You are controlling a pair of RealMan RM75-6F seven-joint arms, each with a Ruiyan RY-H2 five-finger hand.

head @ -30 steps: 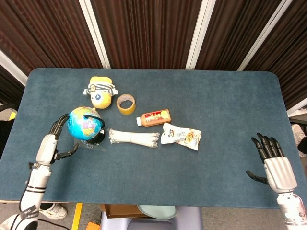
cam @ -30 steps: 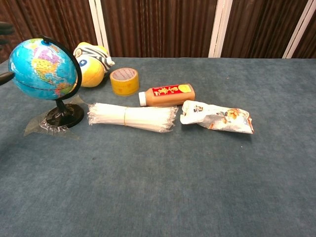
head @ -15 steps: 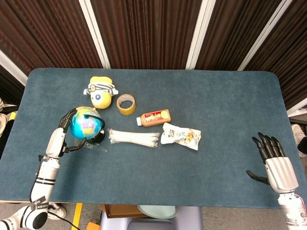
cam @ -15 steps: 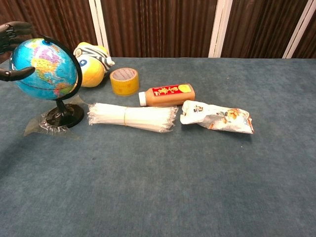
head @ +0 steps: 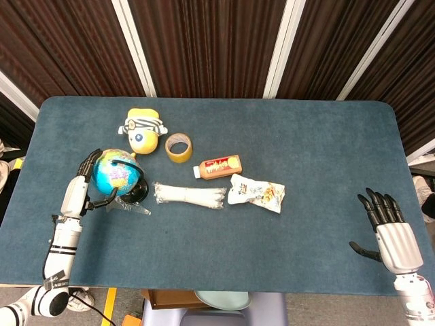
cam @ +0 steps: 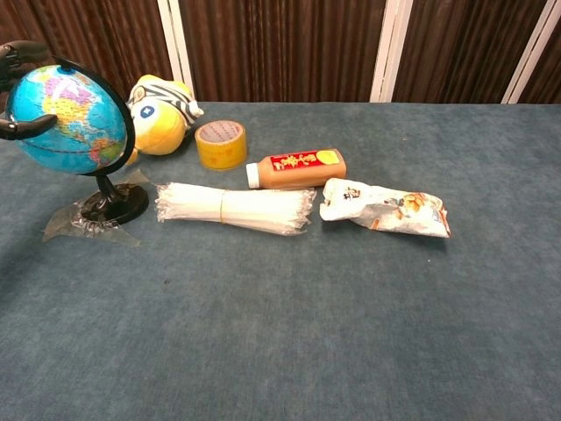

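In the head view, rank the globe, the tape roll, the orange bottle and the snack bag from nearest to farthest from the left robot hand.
1. Globe: inside the left robot hand, at the table's left.
2. Tape roll: behind and right of the globe.
3. Orange bottle: lying near the centre.
4. Snack bag: farthest right, just in front of the bottle.

we see a small globe [head: 117, 175] near the left edge of the table. its ball is mostly light blue, with the land in yellow, green and pink. a black arc runs over the ball from top to bottom, and a short black stem joins it to a round black base [cam: 115, 207]. the base stands on a piece of clear crinkled plastic [cam: 74, 225]. the globe leans a little toward the left side. dark fingers [cam: 24, 128] of the left hand [head: 80, 190] lie against the ball.
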